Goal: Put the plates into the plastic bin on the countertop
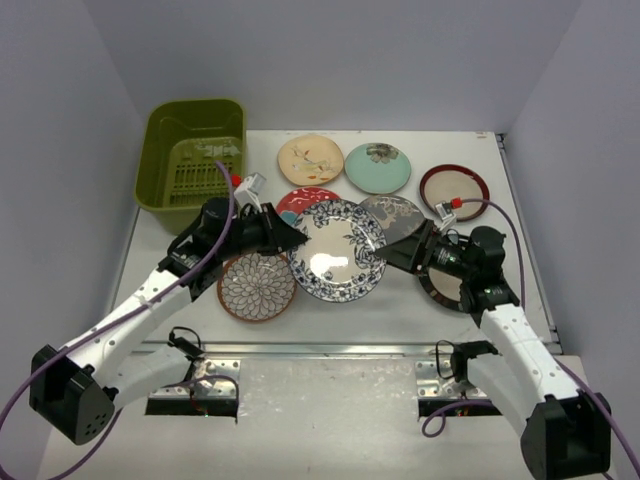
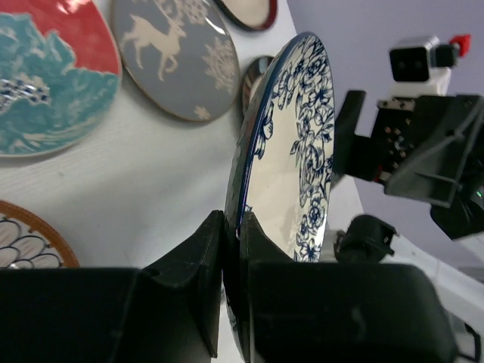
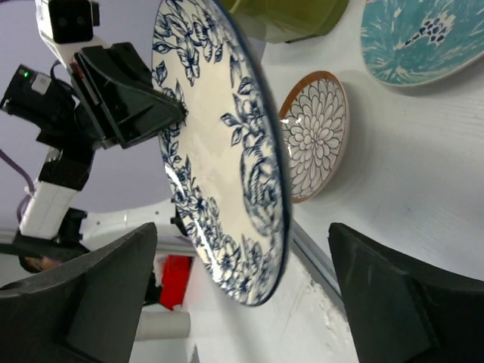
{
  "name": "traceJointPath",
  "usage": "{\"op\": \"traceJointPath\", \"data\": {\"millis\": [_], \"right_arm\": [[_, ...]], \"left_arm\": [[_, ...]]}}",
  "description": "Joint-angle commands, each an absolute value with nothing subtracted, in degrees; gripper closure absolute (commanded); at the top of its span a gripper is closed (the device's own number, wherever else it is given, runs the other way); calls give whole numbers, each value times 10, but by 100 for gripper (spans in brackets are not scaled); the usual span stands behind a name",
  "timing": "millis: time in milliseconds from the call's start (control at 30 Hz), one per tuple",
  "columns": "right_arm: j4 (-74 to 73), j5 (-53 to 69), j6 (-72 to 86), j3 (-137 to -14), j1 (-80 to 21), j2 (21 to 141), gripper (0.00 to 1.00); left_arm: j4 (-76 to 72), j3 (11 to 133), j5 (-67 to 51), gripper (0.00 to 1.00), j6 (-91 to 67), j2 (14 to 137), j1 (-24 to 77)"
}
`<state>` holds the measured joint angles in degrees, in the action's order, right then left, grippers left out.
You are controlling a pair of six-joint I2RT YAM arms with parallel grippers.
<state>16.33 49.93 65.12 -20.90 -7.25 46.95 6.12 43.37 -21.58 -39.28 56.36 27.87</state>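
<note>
- Near-left of the desk: brown-rimmed petal plate, lying flat. A dark plate on the near-right is partly hidden under the right arm.
- Desk centre: the blue floral plate is up off the surface and roughly level between the two arms.
- Left fingers are clamped on its rim, one each side of the lip. This looks like the only hold.
- Right fingers are spread wide either side of the opposite rim, with no contact visible.
- Handling, a judgement: glazed ceramic, so stiff, fairly heavy, slick and chippable. A one-edge pinch lets it swing or slip. Bite deep over the rim, carry slowly and keep it clear of the other plates.
- Behind it: red-and-teal plate and grey deer plate, both flat.
- Towards the far edge: cream plate, mint plate and red-rimmed plate.
- Far-left corner: plastic bin; no plates visible inside. Lower the plate in rather than drop it, since the grid base is hard.
</note>
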Motion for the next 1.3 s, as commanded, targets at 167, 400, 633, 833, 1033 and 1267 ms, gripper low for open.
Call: {"op": "traceJointPath", "data": {"millis": [167, 400, 633, 833, 1033, 1267], "right_arm": [[-103, 288, 487, -312, -56, 433, 1], [-96, 320, 473, -315, -56, 474, 1], [-29, 351, 486, -266, -56, 485, 1], [-13, 356, 475, -270, -61, 517, 1], [-16, 331, 468, -278, -65, 525, 1], [-23, 325, 465, -281, -65, 522, 1]], "left_arm": [[125, 675, 95, 100, -454, 554, 222], [180, 804, 142, 100, -518, 667, -11], [157, 890, 157, 100, -548, 807, -87], [164, 961, 198, 100, -546, 942, -95], [139, 986, 172, 100, -545, 1037, -98], [142, 1032, 181, 100, -523, 1120, -101]]}}
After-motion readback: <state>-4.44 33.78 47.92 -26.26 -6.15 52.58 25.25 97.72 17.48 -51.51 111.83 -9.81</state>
